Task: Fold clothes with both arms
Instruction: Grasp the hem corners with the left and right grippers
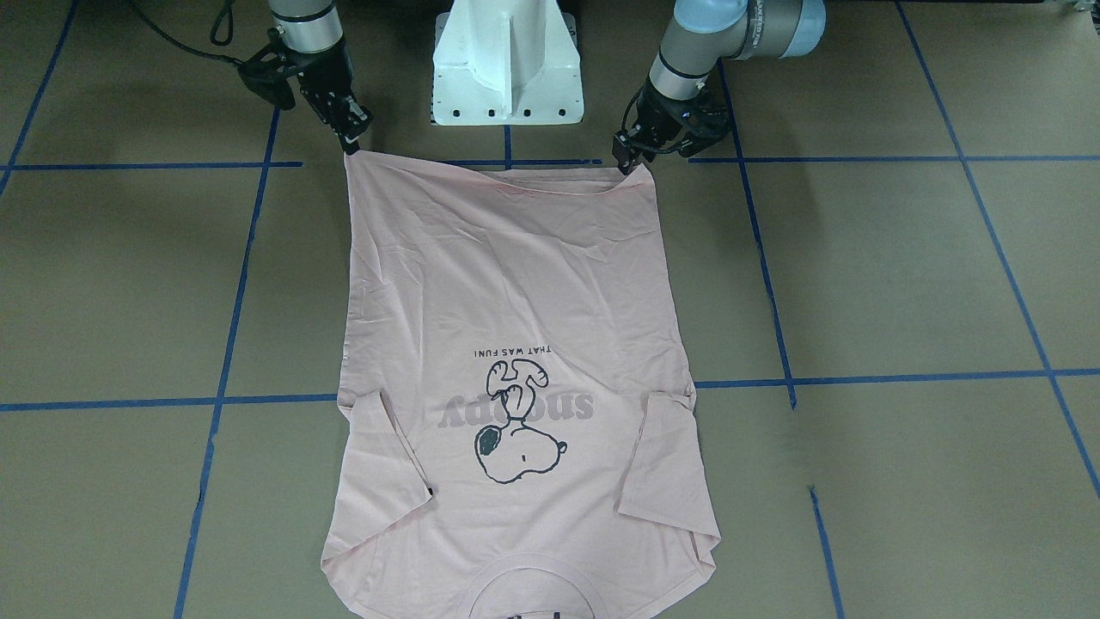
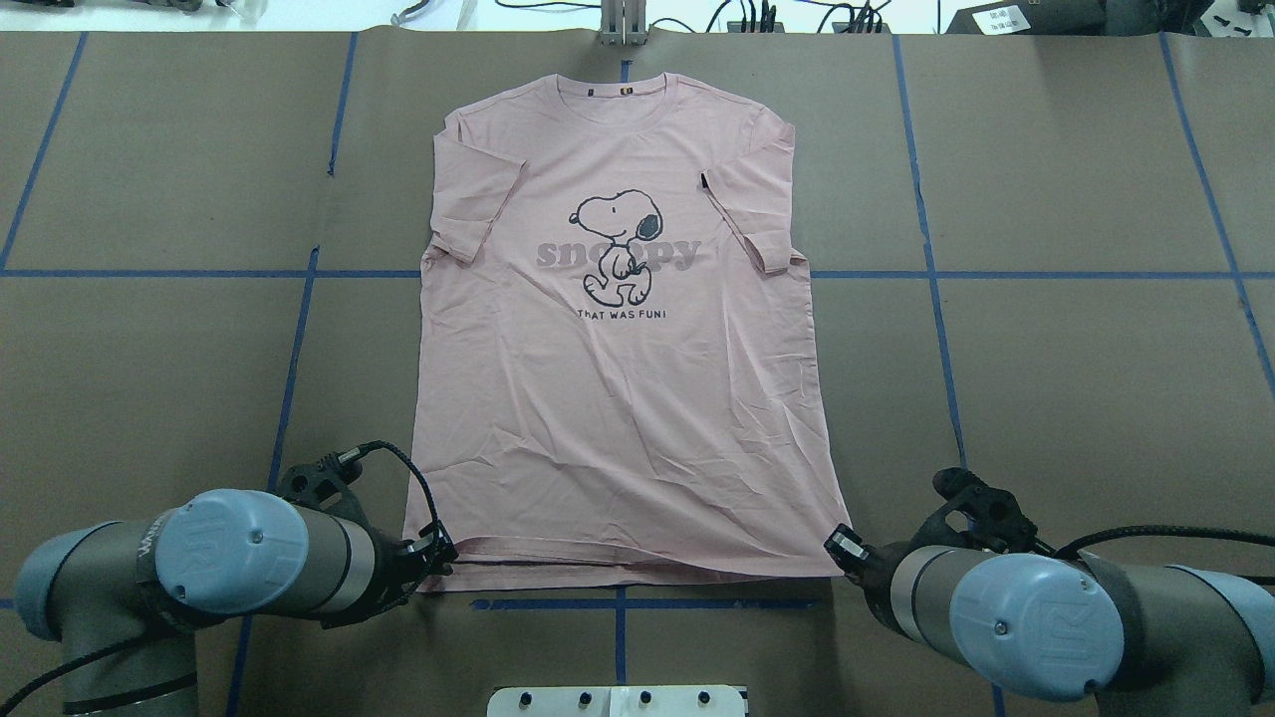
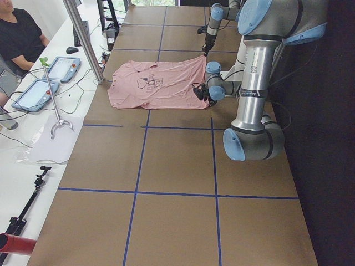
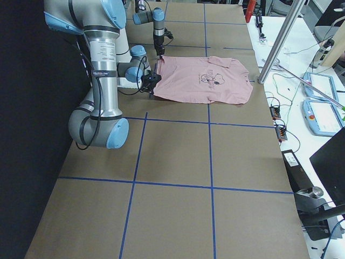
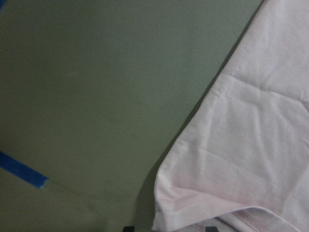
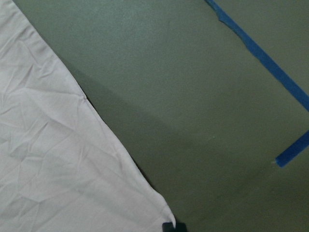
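Observation:
The pale pink T-shirt lies flat on the brown table, Snoopy print up, collar at the far edge, both sleeves folded inward. Its hem is nearest the robot. My left gripper sits at the hem's left corner, open; in the left wrist view that corner curls up at the frame's bottom edge. At the hem's right corner my right gripper is shut on the fabric. From the front, the left gripper is open at one corner of the shirt and the right gripper pinches the other.
The white pedestal base stands between the arms, just behind the hem. Blue tape lines grid the table. Bare table lies on both sides of the shirt. A seated person, tablets and a metal pole are along the far side.

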### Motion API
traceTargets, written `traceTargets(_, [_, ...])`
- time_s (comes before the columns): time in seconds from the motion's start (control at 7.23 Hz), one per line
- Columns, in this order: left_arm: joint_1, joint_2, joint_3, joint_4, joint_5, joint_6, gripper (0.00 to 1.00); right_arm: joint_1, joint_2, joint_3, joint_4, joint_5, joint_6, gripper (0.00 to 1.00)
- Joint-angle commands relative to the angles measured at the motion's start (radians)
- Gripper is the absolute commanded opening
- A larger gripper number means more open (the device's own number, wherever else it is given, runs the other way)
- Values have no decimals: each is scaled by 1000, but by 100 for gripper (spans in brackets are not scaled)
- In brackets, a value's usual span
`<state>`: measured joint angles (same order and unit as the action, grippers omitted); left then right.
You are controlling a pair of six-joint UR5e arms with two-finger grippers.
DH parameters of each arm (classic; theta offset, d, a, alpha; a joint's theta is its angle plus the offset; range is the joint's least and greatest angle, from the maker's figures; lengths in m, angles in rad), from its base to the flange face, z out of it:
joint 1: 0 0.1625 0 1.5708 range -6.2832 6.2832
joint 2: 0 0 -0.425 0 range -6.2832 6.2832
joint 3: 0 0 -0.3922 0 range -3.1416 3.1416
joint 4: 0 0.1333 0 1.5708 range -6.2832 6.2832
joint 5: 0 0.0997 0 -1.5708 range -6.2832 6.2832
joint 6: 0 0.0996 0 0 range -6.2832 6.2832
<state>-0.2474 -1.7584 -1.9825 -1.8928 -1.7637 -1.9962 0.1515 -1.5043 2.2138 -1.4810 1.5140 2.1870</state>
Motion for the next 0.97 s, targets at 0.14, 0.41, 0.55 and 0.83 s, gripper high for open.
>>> traceTargets(0.14, [-1,-1,10,0,1,-1,35,-1,1,0,-1,0,-3,0])
traceTargets(0.41, [-13,3,-2,8,4,1,0,0,1,0,1,0,-3,0])
traceTargets(0.55, [-18,5,-28,68,7,5,0,-1,1,0,1,0,-3,0])
traceTargets(0.83, [-13,5,-83,156,39,2,0,-1,-1,6,1,0,-3,0])
